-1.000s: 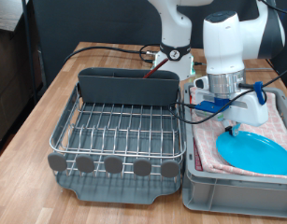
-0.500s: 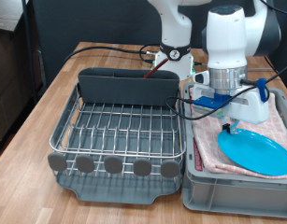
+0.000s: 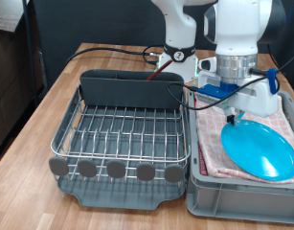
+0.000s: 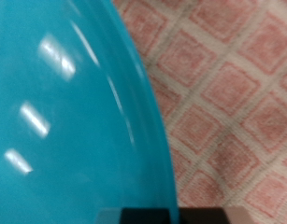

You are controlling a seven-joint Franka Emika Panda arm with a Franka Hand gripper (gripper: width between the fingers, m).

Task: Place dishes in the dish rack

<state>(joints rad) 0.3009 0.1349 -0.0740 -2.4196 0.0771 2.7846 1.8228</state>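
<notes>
Your gripper (image 3: pixel 234 117) hangs over the grey bin (image 3: pixel 244 196) at the exterior view's right. Its fingers are pinched shut on the upper rim of the light-blue plate (image 3: pixel 260 149). The plate is tilted, its high edge at the fingers and its low edge down near the bin's front right corner, over the pink checkered cloth (image 3: pixel 212 151). In the wrist view the plate (image 4: pixel 68 121) fills most of the frame, its curved edge running across the cloth (image 4: pixel 232 93), and a dark fingertip sits at the rim.

The dish rack (image 3: pixel 123 134) stands just beside the bin, on the exterior view's left, its wire grid bare. The dark grey caddy (image 3: pixel 132 91) lines the rack's back edge. The rack's right edge runs close along the bin's left wall, so there is little gap between them. Black cables (image 3: pixel 118 50) trail across the wooden table (image 3: pixel 51 96) behind the caddy.
</notes>
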